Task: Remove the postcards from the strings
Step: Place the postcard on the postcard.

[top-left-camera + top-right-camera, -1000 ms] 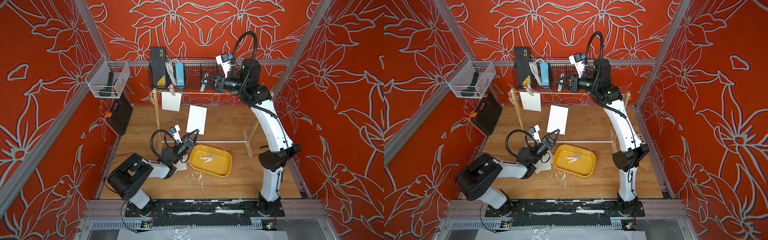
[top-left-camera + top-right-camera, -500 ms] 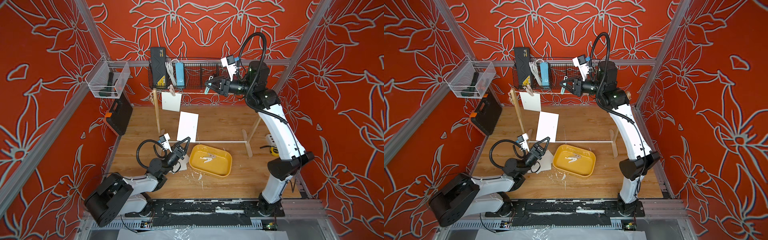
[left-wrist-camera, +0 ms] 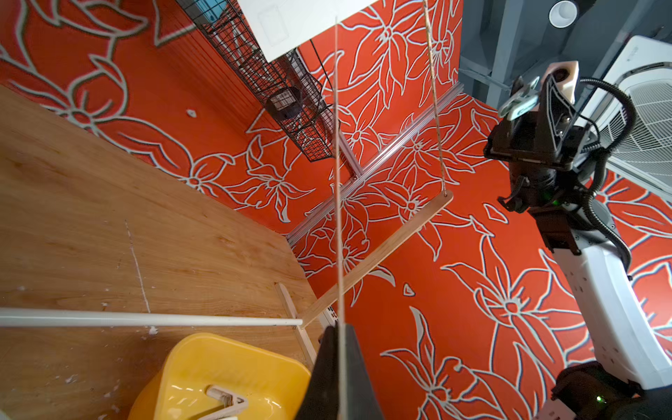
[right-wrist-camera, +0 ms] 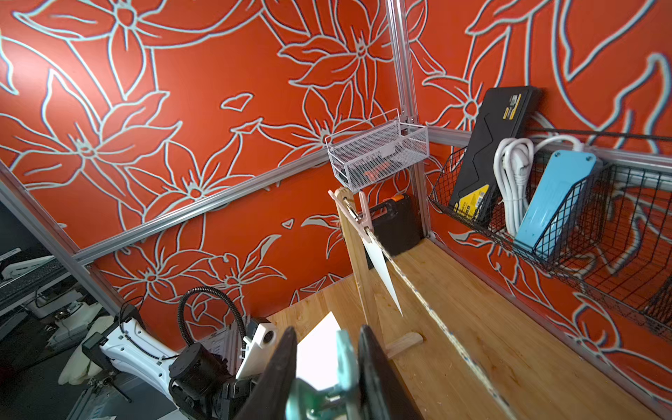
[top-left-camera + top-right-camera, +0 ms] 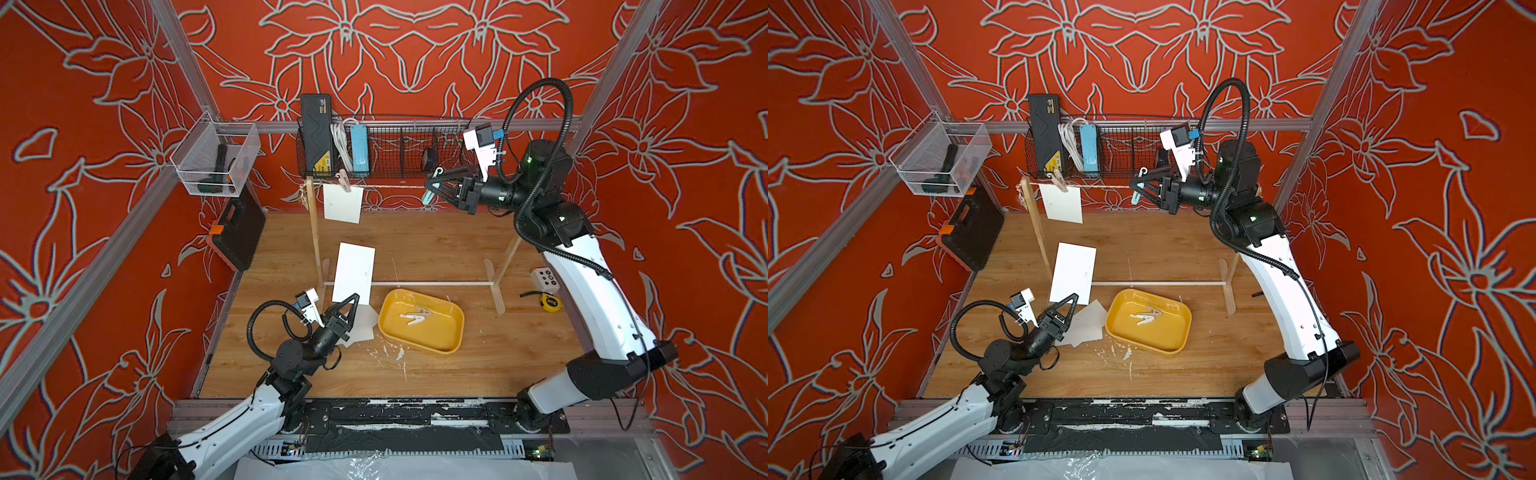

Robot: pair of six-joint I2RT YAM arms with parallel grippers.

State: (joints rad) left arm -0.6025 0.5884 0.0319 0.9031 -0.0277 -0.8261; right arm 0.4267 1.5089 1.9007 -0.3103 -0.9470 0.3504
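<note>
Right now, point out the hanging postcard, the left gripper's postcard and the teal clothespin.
hanging postcard (image 5: 343, 204), a top view, card centre
held postcard (image 5: 354, 274), a top view, card centre
teal clothespin (image 5: 427, 198), a top view, lower end

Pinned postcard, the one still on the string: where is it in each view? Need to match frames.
In a top view: pinned postcard hangs from the string, below the wire basket.
In a top view: same spot, below the basket.
Left wrist: white face cut by the frame edge, beside the basket.
Right wrist: edge-on sliver under the pink clothespin.
Shared landmark: the wire basket.
</note>
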